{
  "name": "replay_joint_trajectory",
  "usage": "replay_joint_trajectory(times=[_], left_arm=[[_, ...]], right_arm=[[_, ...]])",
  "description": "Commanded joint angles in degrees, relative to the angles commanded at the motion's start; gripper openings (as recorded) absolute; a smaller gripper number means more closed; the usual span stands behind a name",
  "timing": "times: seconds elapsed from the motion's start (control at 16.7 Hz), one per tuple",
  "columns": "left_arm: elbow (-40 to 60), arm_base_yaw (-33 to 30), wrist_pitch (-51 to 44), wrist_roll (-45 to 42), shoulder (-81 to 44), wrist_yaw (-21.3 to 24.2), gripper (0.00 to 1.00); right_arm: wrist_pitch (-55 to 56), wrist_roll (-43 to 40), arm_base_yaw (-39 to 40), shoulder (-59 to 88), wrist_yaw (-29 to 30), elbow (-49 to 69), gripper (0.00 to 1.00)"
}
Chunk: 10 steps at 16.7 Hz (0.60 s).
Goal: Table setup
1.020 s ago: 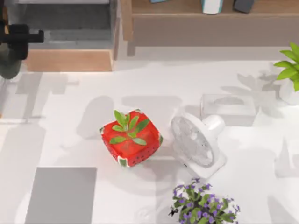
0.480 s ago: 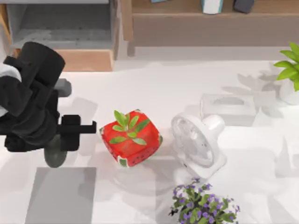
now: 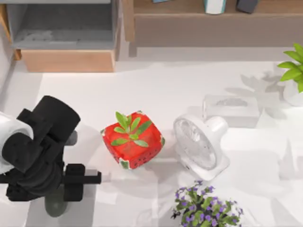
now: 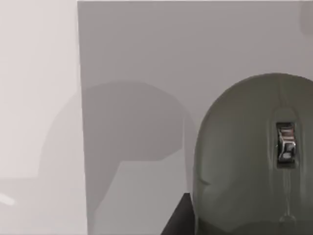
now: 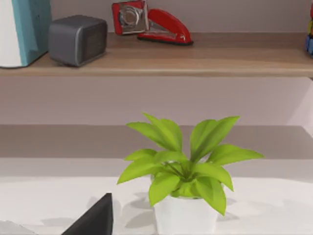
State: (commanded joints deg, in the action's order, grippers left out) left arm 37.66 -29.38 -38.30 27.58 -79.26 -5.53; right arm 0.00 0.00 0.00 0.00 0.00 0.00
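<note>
Left arm is sitting over the near-left corner of the table (image 3: 156, 80), its gripper (image 3: 57, 203) carrying a grey-green mouse (image 3: 56, 207) — jaws closed on it. In the left wrist view the mouse (image 4: 254, 156) is hanging above a grey mat (image 4: 186, 58), scroll wheel (image 4: 286, 149) facing the camera, body smooth and domed, olive-grey. The mat's straight edge is running just beside the mouse, with white tabletop beyond it; most of the mat surface is lying bare around the mouse.

Open room: the table's left side and far-left stretch are bare white. Centre is taken — a red watermelon-patterned planter (image 3: 132, 140) with green leaves, a white desk fan (image 3: 201, 144) just to its right, a tissue box (image 3: 231, 109) behind the fan, a purple-flowered plant (image 3: 204, 205) at the near edge. A green potted plant (image 3: 293, 73) is standing at the far-right edge. The planter is near the left arm's wrist block but apart from it.

Right wrist view is looking at that green plant (image 5: 183, 171) in a white pot, below a wooden shelf (image 5: 156, 56) holding a red stapler (image 5: 164, 25) and a small grey box (image 5: 77, 39). Right gripper's jaws: can't tell.
</note>
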Motion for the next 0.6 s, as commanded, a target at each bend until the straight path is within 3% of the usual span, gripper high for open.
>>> replay_joint_trajectory(times=[0.6], left_arm=[[0.83, 0.29, 0.31, -0.12, 0.37, -0.07, 0.00]], right_arm=[[0.00, 0.00, 0.00, 0.00, 0.00, 0.00, 1.00]])
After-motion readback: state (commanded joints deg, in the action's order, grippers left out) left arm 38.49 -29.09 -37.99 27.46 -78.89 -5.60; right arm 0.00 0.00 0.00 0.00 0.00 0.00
